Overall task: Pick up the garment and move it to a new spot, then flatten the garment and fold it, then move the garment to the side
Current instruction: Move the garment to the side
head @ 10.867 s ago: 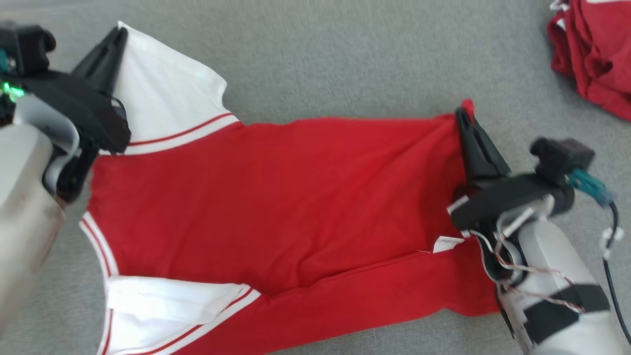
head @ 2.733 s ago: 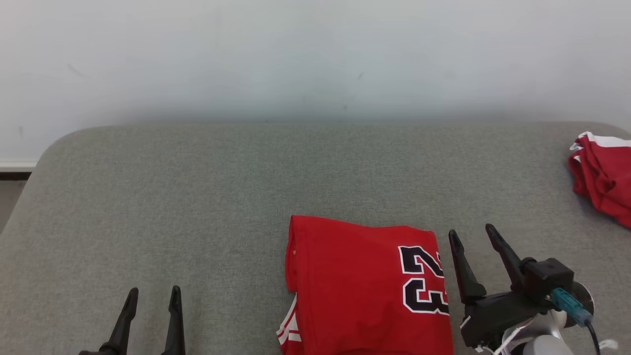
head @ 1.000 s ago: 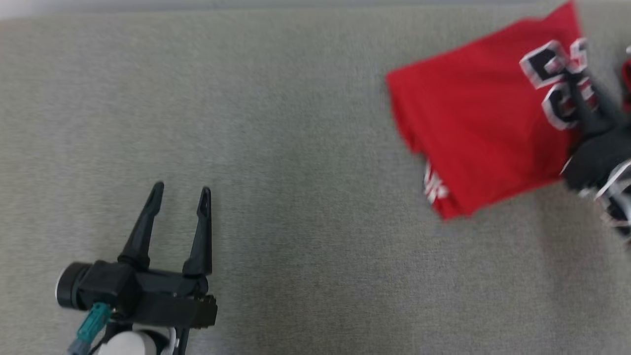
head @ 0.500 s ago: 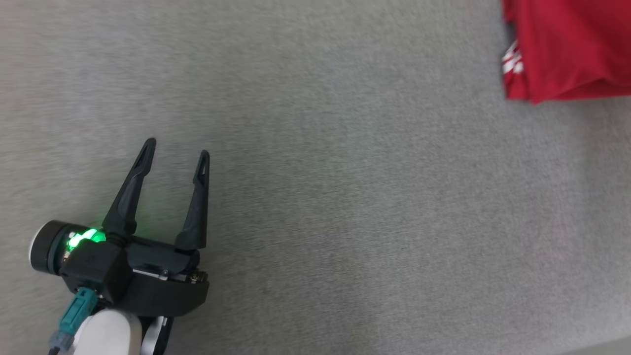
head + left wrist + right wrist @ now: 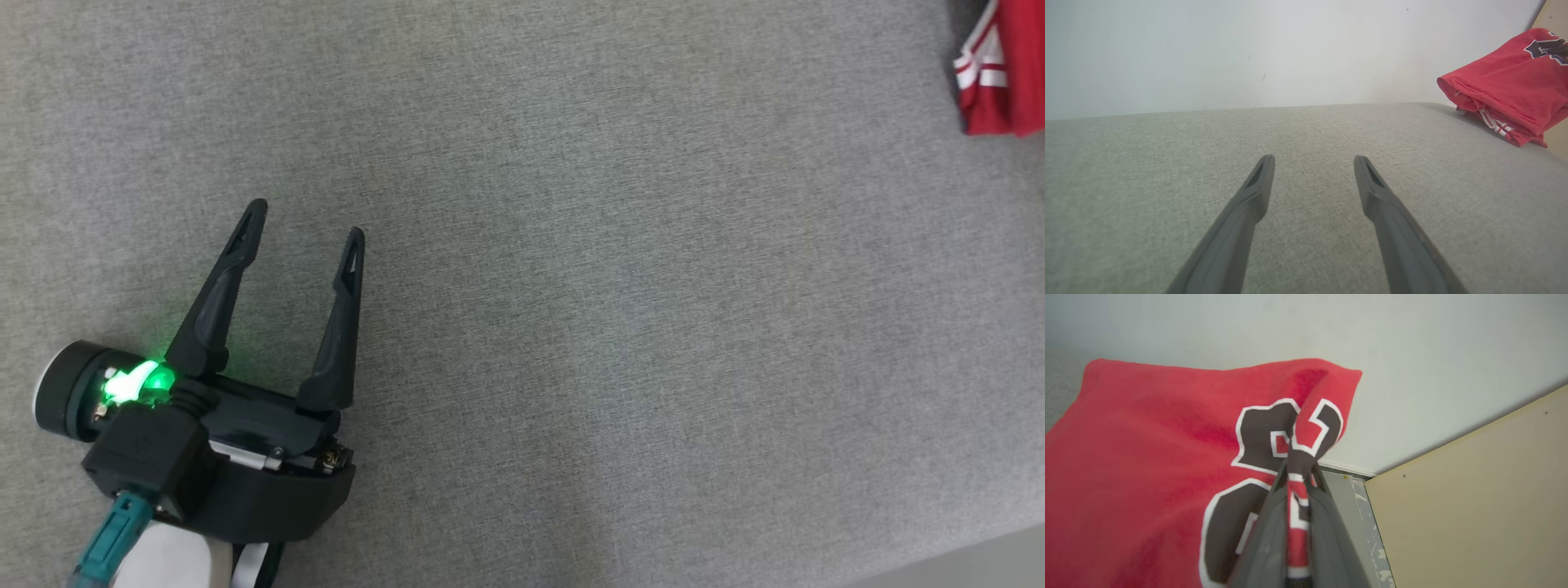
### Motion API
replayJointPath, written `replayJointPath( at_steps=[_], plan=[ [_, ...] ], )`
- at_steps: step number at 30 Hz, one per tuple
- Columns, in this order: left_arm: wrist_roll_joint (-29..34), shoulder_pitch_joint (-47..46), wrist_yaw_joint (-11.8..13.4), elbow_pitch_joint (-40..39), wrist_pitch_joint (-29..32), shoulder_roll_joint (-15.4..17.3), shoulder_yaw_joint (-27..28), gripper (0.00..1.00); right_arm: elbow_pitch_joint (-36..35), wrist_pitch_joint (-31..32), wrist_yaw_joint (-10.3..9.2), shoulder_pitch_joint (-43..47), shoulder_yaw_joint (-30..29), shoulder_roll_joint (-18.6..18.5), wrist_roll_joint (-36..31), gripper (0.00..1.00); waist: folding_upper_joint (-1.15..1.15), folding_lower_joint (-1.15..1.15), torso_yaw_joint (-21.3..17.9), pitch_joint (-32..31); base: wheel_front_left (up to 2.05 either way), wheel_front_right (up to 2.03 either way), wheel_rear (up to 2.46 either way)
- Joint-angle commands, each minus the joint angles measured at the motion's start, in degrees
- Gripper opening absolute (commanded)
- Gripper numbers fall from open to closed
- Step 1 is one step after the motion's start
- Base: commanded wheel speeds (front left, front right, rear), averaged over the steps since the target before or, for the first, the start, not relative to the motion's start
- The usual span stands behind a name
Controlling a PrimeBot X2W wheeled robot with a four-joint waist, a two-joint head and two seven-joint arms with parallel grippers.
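Note:
The garment (image 5: pixel 1147 457), a folded red jersey with dark, white-edged numerals, fills the left half of the right wrist view. My right gripper (image 5: pixel 1298 473) is shut on its numbered edge, with a fold of cloth pinched between the fingers. A red-and-white corner of the garment (image 5: pixel 1000 73) shows at the far upper right of the head view. In the left wrist view the garment (image 5: pixel 1502 90) lies at the far right of the grey surface. My left gripper (image 5: pixel 304 219) hovers open over bare grey fabric at the lower left, holding nothing; its fingers (image 5: pixel 1257 192) spread wide.
A grey fabric surface (image 5: pixel 571 286) stretches across the head view, its edge at the lower right corner. A pale wall (image 5: pixel 1249 49) rises behind it. A tan panel (image 5: pixel 1474 506) and a strip of floor stand past the garment in the right wrist view.
The right gripper has carried the garment toward the head view's upper right corner. The left gripper has opened; the right one keeps its hold on the garment.

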Motion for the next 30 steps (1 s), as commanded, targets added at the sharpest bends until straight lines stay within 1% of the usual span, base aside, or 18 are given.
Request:
replayJointPath(
  at_steps=[1,3,7,8,10,11,15,20,26,27,29,30],
  plan=[
    [-0.1,-0.3,-0.1,0.8,0.4,0.0,-0.4,1.00,0.5,0.3,-0.17,-1.0,0.3,-0.7,-0.3,0.00,-0.01,0.00,0.3,0.1,0.00,0.00,0.00],
    [-0.2,-0.2,0.0,0.3,0.5,0.1,-0.5,1.00,1.6,0.4,-0.16,-1.9,1.2,-1.9,-0.6,0.00,-0.01,0.00,0.5,0.3,0.00,0.00,0.00],
    [-0.3,-0.4,0.2,0.0,0.5,0.1,-0.8,1.00,3.8,0.0,-0.16,-3.5,2.7,-2.5,-0.9,0.00,-0.01,0.00,0.6,0.4,0.00,0.00,0.00],
    [-0.3,-0.4,0.3,0.0,0.5,0.1,-0.9,1.00,4.3,-0.2,-0.17,-3.9,3.2,-2.7,-1.1,0.13,-0.01,0.00,0.6,0.4,0.00,0.00,0.00],
    [-0.4,-0.4,0.3,0.3,0.4,0.1,-0.9,1.00,5.1,-0.7,-0.16,-4.3,3.9,-2.8,-1.5,0.68,-0.01,0.00,0.5,0.4,0.00,0.00,0.00],
    [-0.5,-0.4,0.3,0.4,0.3,0.2,-1.0,1.00,5.5,-1.0,-0.17,-4.6,4.2,-2.8,-1.7,1.00,-0.01,0.00,0.5,0.3,0.00,0.00,0.00],
    [-1.0,-0.2,0.6,1.2,-0.2,0.4,-0.7,1.00,6.7,-3.2,-0.16,-5.5,5.0,-2.4,-2.6,1.00,-0.01,0.00,0.4,-0.4,0.00,0.00,0.00],
    [-1.6,0.8,1.2,3.0,-1.3,0.4,0.1,1.00,7.5,-5.2,-0.16,-6.5,6.3,-1.2,-2.7,1.00,-0.01,0.00,1.1,-3.1,0.00,0.00,0.00],
    [-2.7,2.6,2.4,5.4,-2.6,-0.4,1.4,1.00,6.9,-8.5,-0.17,-7.0,8.4,1.9,-1.7,1.00,-0.01,0.00,3.1,-8.3,0.00,0.00,0.00],
    [-2.7,2.6,2.4,5.4,-2.6,-0.4,1.4,1.00,6.9,-8.5,-0.17,-7.0,8.4,1.9,-1.7,1.00,-0.01,0.00,3.1,-8.3,0.00,0.00,0.00],
    [-3.3,3.5,2.9,6.2,-3.1,-0.5,2.2,1.00,6.4,-10.2,-0.17,-6.1,9.8,3.3,-1.5,1.00,-0.01,0.00,3.9,-10.6,0.00,0.00,0.00],
    [-4.1,4.8,3.6,6.8,-3.2,-0.7,3.4,1.00,5.9,-12.1,-0.17,-5.0,10.9,5.0,-0.7,1.00,-0.01,0.00,4.7,-12.7,0.00,0.00,0.00]
  ],
)
